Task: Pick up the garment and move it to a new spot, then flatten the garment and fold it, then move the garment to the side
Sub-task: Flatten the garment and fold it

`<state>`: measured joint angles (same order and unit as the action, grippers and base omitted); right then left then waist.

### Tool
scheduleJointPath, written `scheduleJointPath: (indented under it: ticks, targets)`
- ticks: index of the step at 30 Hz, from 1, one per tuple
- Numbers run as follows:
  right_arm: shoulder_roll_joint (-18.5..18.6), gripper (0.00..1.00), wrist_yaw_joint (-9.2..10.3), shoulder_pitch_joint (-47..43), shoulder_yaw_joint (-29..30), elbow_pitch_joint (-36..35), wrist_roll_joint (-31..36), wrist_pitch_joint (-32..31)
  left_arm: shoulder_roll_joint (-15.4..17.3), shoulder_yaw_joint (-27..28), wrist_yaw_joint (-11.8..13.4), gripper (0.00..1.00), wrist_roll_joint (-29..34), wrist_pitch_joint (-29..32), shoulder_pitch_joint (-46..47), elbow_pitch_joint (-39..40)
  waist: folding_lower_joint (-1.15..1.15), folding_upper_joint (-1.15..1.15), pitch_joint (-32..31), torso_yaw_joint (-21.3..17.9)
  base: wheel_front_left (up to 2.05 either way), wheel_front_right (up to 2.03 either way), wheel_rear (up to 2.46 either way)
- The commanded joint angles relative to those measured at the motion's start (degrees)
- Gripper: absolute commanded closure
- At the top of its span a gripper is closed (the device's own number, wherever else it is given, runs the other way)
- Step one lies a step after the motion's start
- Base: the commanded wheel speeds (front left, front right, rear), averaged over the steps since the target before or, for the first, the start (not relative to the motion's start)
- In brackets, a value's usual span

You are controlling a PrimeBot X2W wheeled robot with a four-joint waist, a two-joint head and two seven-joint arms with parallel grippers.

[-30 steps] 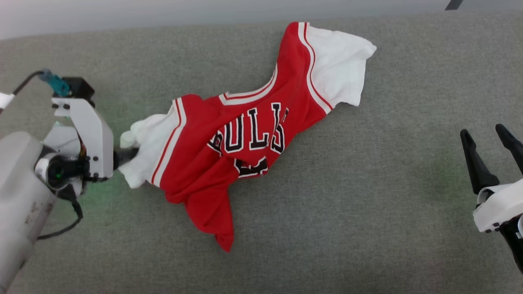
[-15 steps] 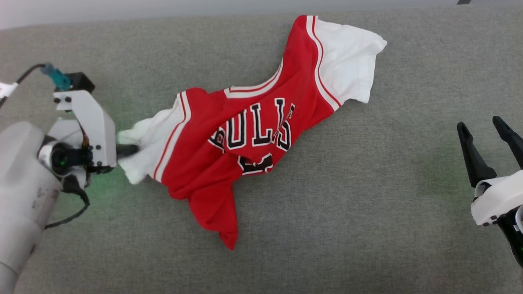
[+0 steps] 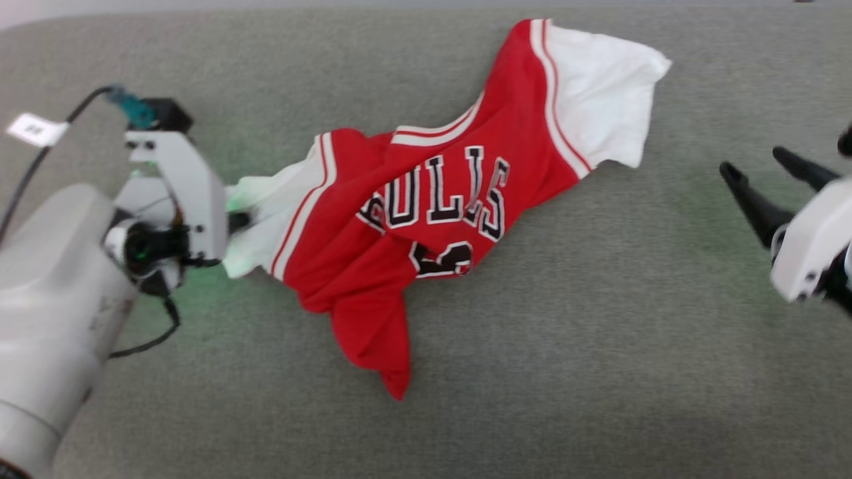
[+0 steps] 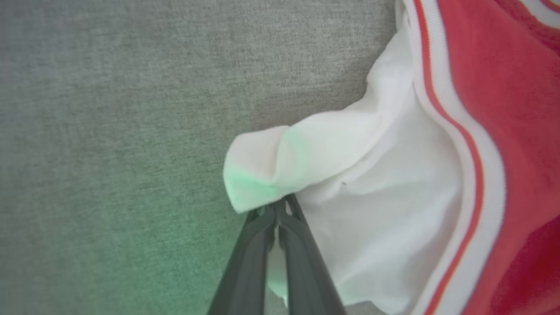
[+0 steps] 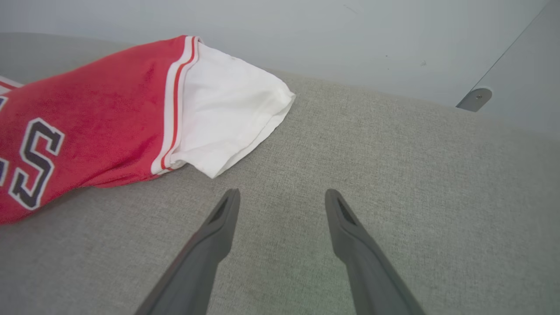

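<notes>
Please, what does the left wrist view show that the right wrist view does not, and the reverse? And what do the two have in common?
The left wrist view, unlike the right one, shows the left gripper, jaws shut, pinching the edge of one white sleeve of the garment. The right wrist view, unlike the left one, shows the right gripper open above the grey surface, apart from the other white sleeve, plus dark lettering and a pale wall. Both show the garment's red body with striped trim, lying on the grey surface.

This looks like a robot lab or test room rather than a home. A broad work surface is covered in plain grey fabric, with a bare pale wall behind, a metal fitting, and a paper tag on a cable.
</notes>
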<state>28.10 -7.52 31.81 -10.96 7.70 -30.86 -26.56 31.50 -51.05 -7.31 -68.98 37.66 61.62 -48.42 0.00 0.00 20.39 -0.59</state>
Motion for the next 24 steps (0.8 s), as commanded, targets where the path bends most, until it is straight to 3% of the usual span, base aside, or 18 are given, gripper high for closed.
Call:
scheduleJointPath:
  ticks: [1,9,17,24]
  targets:
    - [0.58,0.00,0.06,2.29,-0.72,1.32,-1.13,-1.24,-1.37,-0.61,-0.19,1.00,-0.08,-0.29,0.10,0.75,0.00,0.00,1.40,1.81,0.00,0.00,0.00]
    - [2.61,0.00,0.05,15.96,-5.23,14.50,-6.30,-7.54,-3.83,-2.93,-0.21,1.00,-1.16,-2.10,2.03,4.11,0.00,0.00,4.39,6.36,0.00,0.00,0.00]
    - [1.86,0.00,0.05,24.16,-8.02,25.82,-6.57,-8.61,-4.73,-5.21,-0.21,1.00,-2.15,-3.67,3.49,6.12,0.00,0.00,6.24,9.60,0.00,0.00,0.00]
    - [-0.90,0.00,0.05,29.78,-8.73,37.17,-5.96,-10.20,-4.71,-7.27,-0.02,1.00,-3.81,-5.06,4.64,6.91,0.00,0.00,7.16,11.48,0.00,0.00,0.00]
